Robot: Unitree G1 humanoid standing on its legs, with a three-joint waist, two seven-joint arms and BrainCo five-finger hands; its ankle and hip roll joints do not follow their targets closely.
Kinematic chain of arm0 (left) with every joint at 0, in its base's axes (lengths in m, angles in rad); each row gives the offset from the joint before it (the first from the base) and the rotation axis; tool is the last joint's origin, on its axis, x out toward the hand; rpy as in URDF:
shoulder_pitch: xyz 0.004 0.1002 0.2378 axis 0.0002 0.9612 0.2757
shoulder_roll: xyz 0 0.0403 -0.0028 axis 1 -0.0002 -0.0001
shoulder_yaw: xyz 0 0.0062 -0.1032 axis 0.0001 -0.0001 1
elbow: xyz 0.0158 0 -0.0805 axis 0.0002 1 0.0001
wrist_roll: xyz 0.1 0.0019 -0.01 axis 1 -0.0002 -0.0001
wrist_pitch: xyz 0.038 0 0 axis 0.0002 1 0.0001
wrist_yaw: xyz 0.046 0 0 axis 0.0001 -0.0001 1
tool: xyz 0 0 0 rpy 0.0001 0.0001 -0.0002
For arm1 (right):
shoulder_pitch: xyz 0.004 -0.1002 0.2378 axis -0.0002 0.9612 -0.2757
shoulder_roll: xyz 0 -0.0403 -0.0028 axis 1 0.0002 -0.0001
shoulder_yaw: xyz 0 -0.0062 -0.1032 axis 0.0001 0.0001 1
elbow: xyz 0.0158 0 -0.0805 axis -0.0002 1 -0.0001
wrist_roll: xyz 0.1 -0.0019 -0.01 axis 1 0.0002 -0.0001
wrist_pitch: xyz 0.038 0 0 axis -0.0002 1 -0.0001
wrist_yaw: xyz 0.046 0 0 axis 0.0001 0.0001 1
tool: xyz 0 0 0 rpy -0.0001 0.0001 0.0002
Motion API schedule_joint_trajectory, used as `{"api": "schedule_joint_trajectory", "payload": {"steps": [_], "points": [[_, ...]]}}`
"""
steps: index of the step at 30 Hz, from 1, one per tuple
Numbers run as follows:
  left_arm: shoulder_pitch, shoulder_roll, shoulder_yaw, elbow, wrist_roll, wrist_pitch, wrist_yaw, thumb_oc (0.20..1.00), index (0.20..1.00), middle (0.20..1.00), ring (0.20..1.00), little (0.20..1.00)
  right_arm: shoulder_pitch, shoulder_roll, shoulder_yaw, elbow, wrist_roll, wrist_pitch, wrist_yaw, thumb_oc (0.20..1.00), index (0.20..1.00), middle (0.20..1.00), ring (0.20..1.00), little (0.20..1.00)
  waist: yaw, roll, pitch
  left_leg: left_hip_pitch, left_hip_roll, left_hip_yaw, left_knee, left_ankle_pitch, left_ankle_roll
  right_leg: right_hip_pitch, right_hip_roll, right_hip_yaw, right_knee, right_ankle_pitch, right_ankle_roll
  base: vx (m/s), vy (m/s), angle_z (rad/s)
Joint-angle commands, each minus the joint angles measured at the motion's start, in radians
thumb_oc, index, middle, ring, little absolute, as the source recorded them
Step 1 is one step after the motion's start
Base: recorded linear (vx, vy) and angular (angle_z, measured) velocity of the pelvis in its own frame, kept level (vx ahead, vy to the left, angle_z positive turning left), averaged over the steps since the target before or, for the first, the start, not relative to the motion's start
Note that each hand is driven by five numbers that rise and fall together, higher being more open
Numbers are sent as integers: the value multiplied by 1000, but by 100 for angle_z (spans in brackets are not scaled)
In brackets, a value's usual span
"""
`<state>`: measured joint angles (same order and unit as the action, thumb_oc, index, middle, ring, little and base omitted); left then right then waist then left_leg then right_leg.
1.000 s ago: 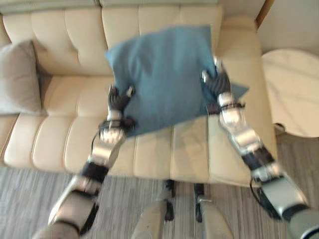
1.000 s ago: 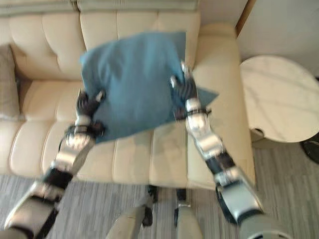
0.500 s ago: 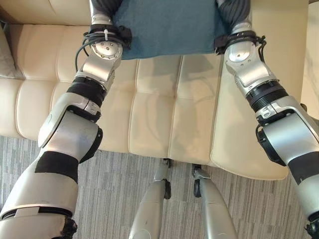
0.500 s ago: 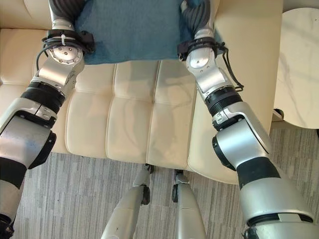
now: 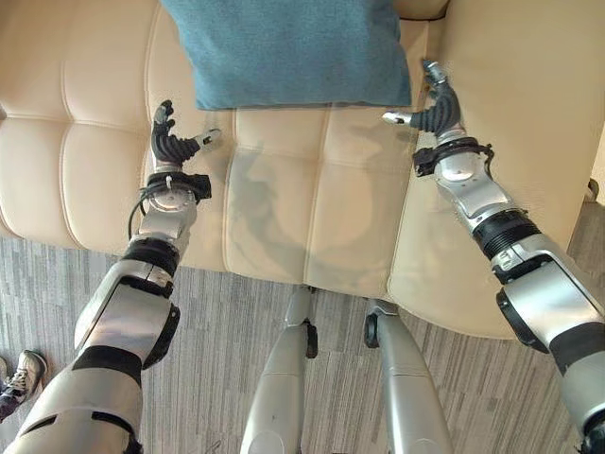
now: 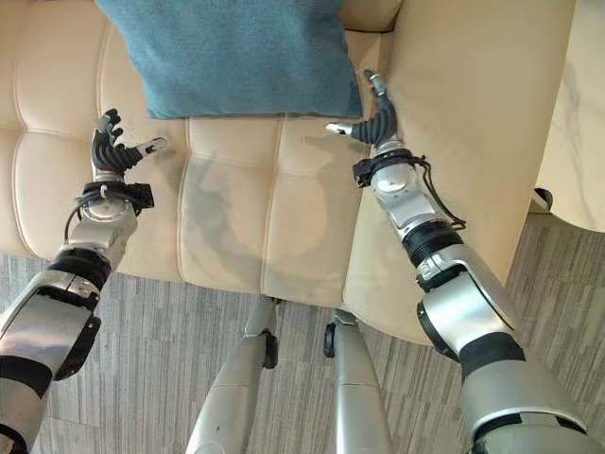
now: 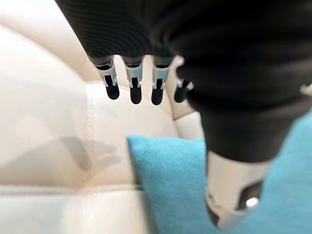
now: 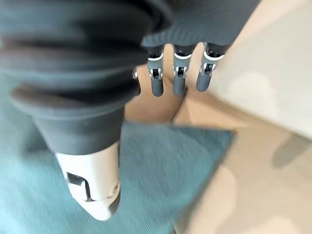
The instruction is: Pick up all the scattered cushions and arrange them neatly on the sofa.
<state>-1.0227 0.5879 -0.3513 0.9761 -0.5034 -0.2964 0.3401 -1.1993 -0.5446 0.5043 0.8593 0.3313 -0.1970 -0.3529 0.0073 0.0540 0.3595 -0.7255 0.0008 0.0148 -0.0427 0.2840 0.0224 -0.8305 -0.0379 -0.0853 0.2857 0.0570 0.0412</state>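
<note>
Left eye view, top centre — blue cushion (image 5: 288, 49) lying on cream sofa (image 5: 312, 208) seat, free of both hands. Left robot hand (image 5: 173, 144) at left of frame, just below cushion's lower left corner, fingers spread, empty. Right robot hand (image 5: 433, 106) by lower right corner — fingers apart, holding nothing.

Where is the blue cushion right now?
The blue cushion lies on the sofa seat against the backrest, between and just beyond the open left hand and right hand.
</note>
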Motion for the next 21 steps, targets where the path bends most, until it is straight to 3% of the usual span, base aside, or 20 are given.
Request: {"api": "schedule_joint_trajectory", "payload": {"steps": [1, 3, 7, 8, 12, 17, 21], "points": [[-59, 70, 23, -170, 23, -107, 12, 1000, 1000, 1000, 1000, 1000, 19, -12, -65, -171, -48, -90, -9, 1000, 1000, 1000, 1000, 1000, 8, -34, -6, 109, -19, 46, -18, -136, -101, 146, -40, 23, -261, 59, 115, -26, -2, -5], [79, 71, 83, -320, 13, -124, -21, 1000, 1000, 1000, 1000, 1000, 165, -38, -125, -319, -51, -107, 36, 1000, 1000, 1000, 1000, 1000, 1, -46, -11, 149, -20, 53, 17, -165, -94, 192, -43, 22, -256, 50, 110, 9, -5, -10], [360, 35, 172, -487, -14, -114, -116, 1000, 1000, 1000, 1000, 1000, 447, -44, -229, -482, -36, -112, 124, 1000, 1000, 1000, 1000, 1000, -17, -67, -16, 236, -26, 65, 85, -224, -77, 294, -55, 21, -229, 27, 99, 39, -5, -11], [365, 35, 173, -491, -13, -113, -115, 1000, 1000, 1000, 1000, 1000, 451, -43, -230, -486, -36, -111, 124, 1000, 1000, 1000, 1000, 1000, -18, -68, -18, 235, -27, 65, 84, -220, -76, 293, -56, 22, -232, 31, 99, 56, -2, 2], [772, -57, 257, -615, 23, -66, -243, 1000, 1000, 1000, 1000, 1000, 891, -14, -351, -642, -9, -110, 289, 1000, 1000, 1000, 1000, 1000, -44, -93, -69, 368, -27, 83, 104, -270, -61, 451, -70, 4, -233, 3, 100, 119, 25, -5], [1011, -95, 308, -572, 96, -25, -315, 1000, 1000, 1000, 1000, 1000, 1157, -3, -401, -628, -24, -81, 401, 1000, 1000, 1000, 1000, 1000, -67, -97, -148, 468, -23, 97, 82, -281, -55, 549, -72, -5, -255, -7, 110, 103, 55, -5], [1160, -111, 290, -422, 303, 19, -339, 1000, 1000, 1000, 1000, 1000, 1313, 34, -385, -449, -150, -49, 443, 1000, 1000, 1000, 1000, 1000, -90, -96, -232, 579, -26, 106, 55, -299, -50, 640, -64, 9, -268, -15, 116, 96, 119, -4]]}}
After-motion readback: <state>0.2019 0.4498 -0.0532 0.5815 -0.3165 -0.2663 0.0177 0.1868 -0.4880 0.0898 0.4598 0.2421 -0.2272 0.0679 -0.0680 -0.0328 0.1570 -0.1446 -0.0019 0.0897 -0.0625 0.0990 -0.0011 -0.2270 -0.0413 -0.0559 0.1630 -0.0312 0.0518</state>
